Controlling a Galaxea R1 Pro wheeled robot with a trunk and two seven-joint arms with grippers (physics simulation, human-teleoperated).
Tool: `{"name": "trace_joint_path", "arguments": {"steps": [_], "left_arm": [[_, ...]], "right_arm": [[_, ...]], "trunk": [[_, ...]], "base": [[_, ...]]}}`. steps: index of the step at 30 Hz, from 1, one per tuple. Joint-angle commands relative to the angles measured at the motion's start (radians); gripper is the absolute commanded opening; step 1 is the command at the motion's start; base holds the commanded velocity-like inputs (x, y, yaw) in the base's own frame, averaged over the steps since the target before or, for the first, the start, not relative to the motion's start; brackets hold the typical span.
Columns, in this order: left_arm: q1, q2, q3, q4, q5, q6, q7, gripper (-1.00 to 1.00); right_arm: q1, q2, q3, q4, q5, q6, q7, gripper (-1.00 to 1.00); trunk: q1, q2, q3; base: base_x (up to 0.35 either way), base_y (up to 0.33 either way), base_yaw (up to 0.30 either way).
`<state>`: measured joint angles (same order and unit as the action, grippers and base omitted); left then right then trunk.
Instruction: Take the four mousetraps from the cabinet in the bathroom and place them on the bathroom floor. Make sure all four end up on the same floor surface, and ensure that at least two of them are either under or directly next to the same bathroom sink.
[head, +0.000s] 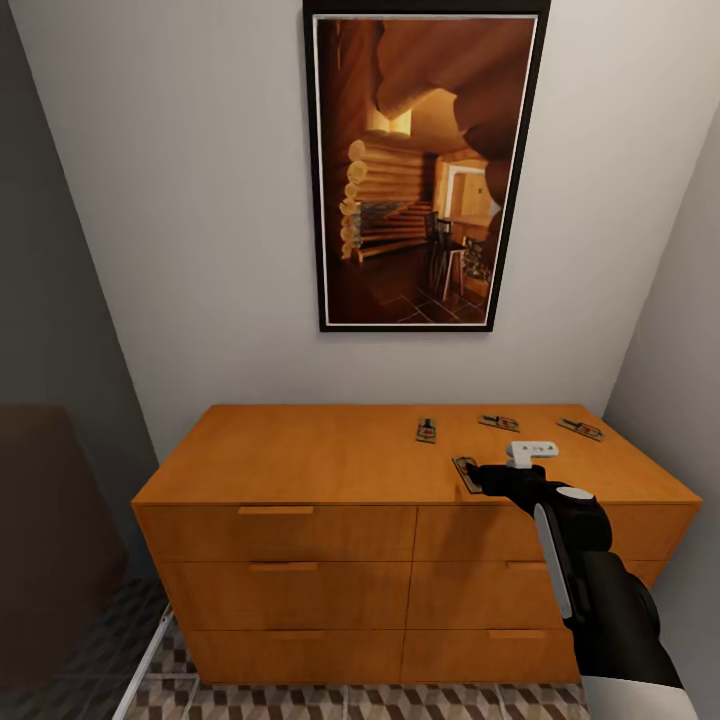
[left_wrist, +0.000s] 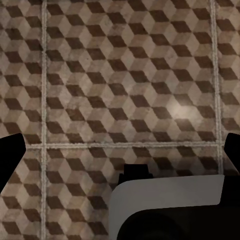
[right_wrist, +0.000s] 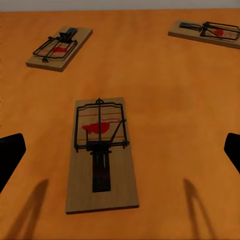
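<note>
Listing, left to right, by the cabinet (head: 330, 470):
Left gripper (left_wrist: 120, 155): fingers apart, empty, above the tiled floor (left_wrist: 120, 75).
Mousetraps: four on the cabinet top; nearest mousetrap (right_wrist: 101, 152) toward the front edge, under the right gripper (right_wrist: 120, 150).
Right gripper: fingers spread wide, empty.
Handling: likely light, stiff, thin; pinch the wooden long edges, avoid the wire.

Smooth wooden cabinet (head: 330, 460), wood-and-wire mousetraps (right_wrist: 102, 152)

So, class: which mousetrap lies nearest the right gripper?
The front mousetrap, at the cabinet top's front edge, right by the right gripper; the other three lie farther back.
</note>
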<state>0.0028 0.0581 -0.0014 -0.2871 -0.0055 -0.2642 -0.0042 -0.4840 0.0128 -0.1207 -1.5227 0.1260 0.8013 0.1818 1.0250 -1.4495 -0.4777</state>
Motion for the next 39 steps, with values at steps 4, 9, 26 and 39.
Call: {"name": "trace_joint_path", "arguments": {"steps": [4, 9, 26, 39], "left_arm": [[0.0, 0.0, 0.0, -0.001, -0.001, -0.001, 0.0, 1.0], [0.0, 0.0, 0.0, -0.001, -0.001, -0.001, 0.0, 1.0], [0.0, 0.0, 0.003, 0.0, 0.001, -0.001, 0.0, 1.0], [0.0, 0.0, 0.0, 0.0, 0.001, -0.002, 0.0, 1.0]], "right_arm": [[-0.001, 0.001, -0.002, -0.001, 0.011, 0.004, 0.012, 1.0], [-0.001, 0.001, -0.002, -0.001, 0.011, 0.004, 0.013, 1.0], [0.0, 0.0, -0.001, 0.004, 0.01, 0.004, 0.013, 1.0], [-0.001, -0.002, -0.001, 0.007, 0.01, 0.004, 0.014, 1.0]], "trunk": [[0.0, -0.001, -0.001], [0.0, -0.001, -0.001], [0.0, -0.001, -0.001], [0.0, -0.001, -0.001]], "base": [[0.0, 0.001, 0.0], [0.0, 0.0, 0.0], [0.0, 0.015, 0.0], [0.0, 0.047, 0.0]]}}
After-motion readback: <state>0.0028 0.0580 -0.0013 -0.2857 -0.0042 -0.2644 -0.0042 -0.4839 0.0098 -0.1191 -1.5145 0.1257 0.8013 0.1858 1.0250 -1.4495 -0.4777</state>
